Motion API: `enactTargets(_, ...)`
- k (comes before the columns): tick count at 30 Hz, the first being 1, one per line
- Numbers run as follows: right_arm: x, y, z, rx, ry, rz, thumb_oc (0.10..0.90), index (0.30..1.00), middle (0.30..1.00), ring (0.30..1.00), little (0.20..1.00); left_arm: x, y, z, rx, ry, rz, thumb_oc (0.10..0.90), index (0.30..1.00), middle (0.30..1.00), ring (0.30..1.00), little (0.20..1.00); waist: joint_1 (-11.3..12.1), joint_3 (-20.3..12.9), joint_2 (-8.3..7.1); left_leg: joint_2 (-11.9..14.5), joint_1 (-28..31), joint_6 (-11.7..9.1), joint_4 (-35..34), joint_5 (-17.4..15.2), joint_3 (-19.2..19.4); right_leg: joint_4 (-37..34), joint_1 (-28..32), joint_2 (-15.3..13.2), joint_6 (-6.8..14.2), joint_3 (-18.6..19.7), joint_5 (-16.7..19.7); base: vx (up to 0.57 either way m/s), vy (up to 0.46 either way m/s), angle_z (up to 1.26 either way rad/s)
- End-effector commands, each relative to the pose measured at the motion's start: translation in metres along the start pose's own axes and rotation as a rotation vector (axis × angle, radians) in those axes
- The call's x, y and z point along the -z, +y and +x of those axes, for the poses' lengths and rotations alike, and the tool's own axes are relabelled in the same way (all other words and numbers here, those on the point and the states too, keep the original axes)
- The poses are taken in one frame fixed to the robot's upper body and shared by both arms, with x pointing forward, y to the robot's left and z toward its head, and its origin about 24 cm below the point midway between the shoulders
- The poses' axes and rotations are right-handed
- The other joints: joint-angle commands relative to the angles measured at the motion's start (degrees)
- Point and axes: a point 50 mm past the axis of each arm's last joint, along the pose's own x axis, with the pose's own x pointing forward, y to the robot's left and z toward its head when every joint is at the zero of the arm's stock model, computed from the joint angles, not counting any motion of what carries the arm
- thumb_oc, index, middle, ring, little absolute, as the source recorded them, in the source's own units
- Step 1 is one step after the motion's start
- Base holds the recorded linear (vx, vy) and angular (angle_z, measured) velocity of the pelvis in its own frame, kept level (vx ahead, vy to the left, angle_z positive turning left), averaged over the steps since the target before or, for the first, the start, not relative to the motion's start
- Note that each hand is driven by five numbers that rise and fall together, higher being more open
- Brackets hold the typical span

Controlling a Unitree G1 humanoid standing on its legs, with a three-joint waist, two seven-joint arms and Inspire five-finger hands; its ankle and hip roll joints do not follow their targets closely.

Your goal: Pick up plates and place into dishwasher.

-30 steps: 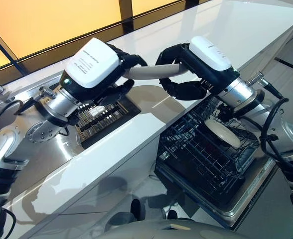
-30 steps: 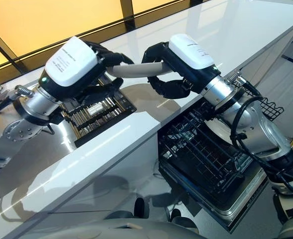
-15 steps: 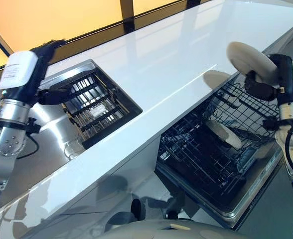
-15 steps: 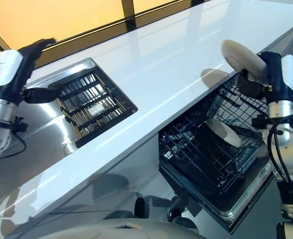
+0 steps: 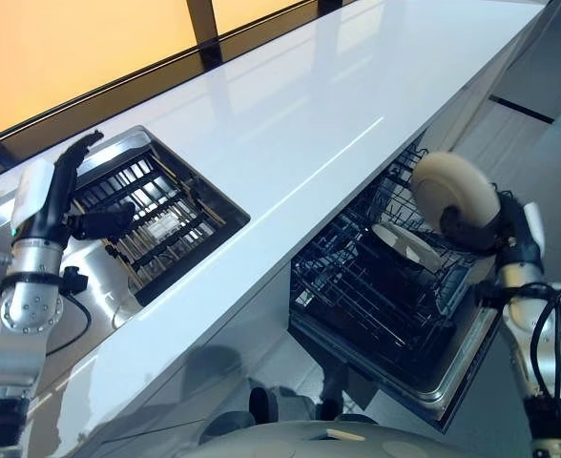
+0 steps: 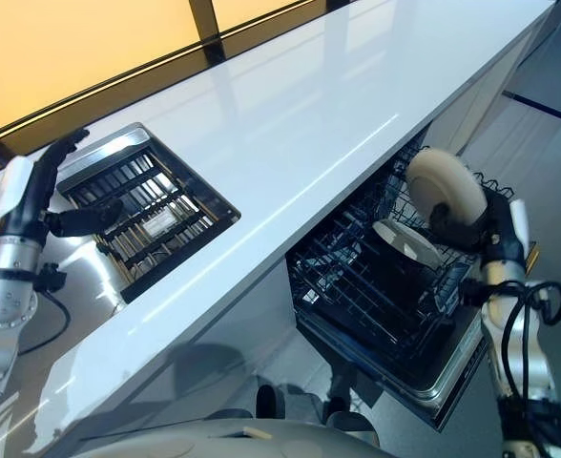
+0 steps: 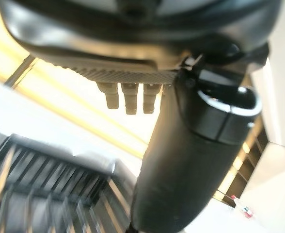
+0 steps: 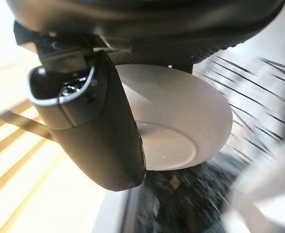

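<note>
My right hand (image 5: 495,227) is shut on a white plate (image 5: 455,189), held on edge above the right side of the open dishwasher's black wire rack (image 5: 357,286). In the right wrist view the thumb (image 8: 96,131) lies across the plate's face (image 8: 181,121). A second white plate (image 6: 405,243) stands tilted in the rack just below and left of the held one. My left hand (image 5: 56,186) hovers open over the left edge of the sink, fingers straight and holding nothing; its thumb (image 7: 191,160) sticks out in the left wrist view.
A long white counter (image 5: 290,105) runs between the sink and the dishwasher. A dark slatted drying rack (image 5: 156,215) sits in the steel sink (image 5: 118,305). The dishwasher door (image 5: 433,377) hangs open low at the right, over the floor.
The arms have drawn apart from the middle of the counter. The right hand carried the plate right and down over the dishwasher rack. The left hand withdrew to the sink's left edge.
</note>
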Motion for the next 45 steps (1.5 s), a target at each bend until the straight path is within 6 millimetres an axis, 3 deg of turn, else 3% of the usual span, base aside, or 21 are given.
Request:
enactTargets(1, -0.067, -0.010, 0.005, -0.013, -0.353, 0.018, 0.100, 0.300, 0.300, 0.300, 0.200, 0.000, 0.043, 0.010, -0.227, -0.037, -0.012, 0.800, 0.900, 0.900, 0.900, 0.900, -0.7, -3.2, 1.48, -2.8, 3.1, 1.7, 0.2, -8.7, 1.6, 7.6, -4.0, 3.4, 2.5, -1.6, -5.8, -0.02, 0.006, -0.05)
enactTargets(14, -0.048, 0.012, -0.004, -0.072, -0.277, 0.001, 0.100, 0.300, 0.300, 0.300, 0.200, 0.015, 0.039, 0.000, -0.244, 0.037, -0.041, 0.800, 0.900, 0.900, 0.900, 0.900, -1.4, -1.5, 2.59, -2.7, 2.2, 1.4, 0.2, -8.3, 2.6, 8.3, -5.6, 3.0, 2.9, -1.8, -5.8, -0.03, 0.011, -0.03)
enactTargets(29, -0.032, 0.058, 0.012, -0.148, -0.206, -0.269, 0.100, 0.300, 0.300, 0.300, 0.200, 0.002, 0.018, 0.013, -0.172, 0.012, -0.064, 0.800, 0.900, 0.900, 0.900, 0.900, 0.9, -0.3, 3.17, -2.9, 1.7, 0.9, 0.5, -7.7, 1.3, 8.4, -5.2, 2.2, 2.8, -3.7, -5.8, 0.00, 0.000, 0.01)
enactTargets(42, -0.020, 0.065, 0.016, -0.127, -0.146, -0.389, 0.100, 0.300, 0.300, 0.300, 0.200, 0.000, 0.012, 0.014, -0.128, 0.007, -0.074, 0.800, 0.900, 0.900, 0.900, 0.900, 2.4, 0.0, 3.08, -3.0, 1.3, 0.8, 0.8, -7.5, 0.2, 8.7, -4.9, 2.0, 2.5, -4.8, -6.2, 0.01, 0.003, 0.07)
enactTargets(43, -0.011, 0.068, 0.016, -0.151, -0.090, -0.424, 0.575, 0.707, 0.707, 0.707, 0.675, -0.001, 0.011, 0.013, -0.119, 0.003, -0.078, 0.800, 0.900, 0.900, 0.900, 0.900, 2.6, 0.0, 3.00, -3.0, 1.3, 0.8, 0.9, -7.5, 0.1, 8.7, -4.8, 2.0, 2.4, -4.9, -6.3, 0.02, 0.001, 0.08)
enactTargets(44, -0.009, 0.068, 0.016, -0.154, -0.080, -0.431, 0.575, 0.707, 0.707, 0.707, 0.675, -0.001, 0.011, 0.013, -0.117, 0.002, -0.078, 0.800, 0.900, 0.900, 0.900, 0.900, 2.6, 0.0, 2.98, -3.0, 1.3, 0.8, 0.9, -7.5, 0.1, 8.7, -4.8, 1.9, 2.4, -4.9, -6.3, 0.02, 0.001, 0.05)
enactTargets(45, -0.007, 0.068, 0.016, -0.159, -0.067, -0.441, 0.800, 0.900, 0.900, 0.900, 0.900, -0.001, 0.011, 0.014, -0.113, 0.001, -0.079, 0.800, 0.900, 0.900, 0.900, 0.900, 2.7, 0.0, 2.93, -3.0, 1.3, 0.8, 0.9, -7.5, 0.1, 8.6, -4.7, 1.9, 2.4, -5.0, -6.2, 0.00, 0.000, 0.00)
